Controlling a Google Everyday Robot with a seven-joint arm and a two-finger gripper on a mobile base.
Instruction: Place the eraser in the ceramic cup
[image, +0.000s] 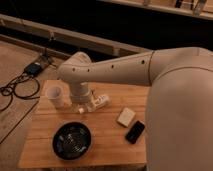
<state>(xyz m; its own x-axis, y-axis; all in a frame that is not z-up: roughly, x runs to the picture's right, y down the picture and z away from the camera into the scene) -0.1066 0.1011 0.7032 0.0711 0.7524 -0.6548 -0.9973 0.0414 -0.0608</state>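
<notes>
The eraser (135, 132) is a small flat black block lying on the wooden table (107, 142) toward the right, just below a pale cream block (126, 116). The ceramic cup (54, 95) is a small white cup standing upright at the table's back left. My gripper (95, 104) is at the end of the white arm, well above the table between the cup and the cream block, to the right of the cup and left of the eraser. It holds nothing that I can see.
A wide black bowl (72, 140) sits at the front left of the table. My large white arm (175, 95) fills the right side of the view. Cables and a small box (34, 68) lie on the floor left of the table.
</notes>
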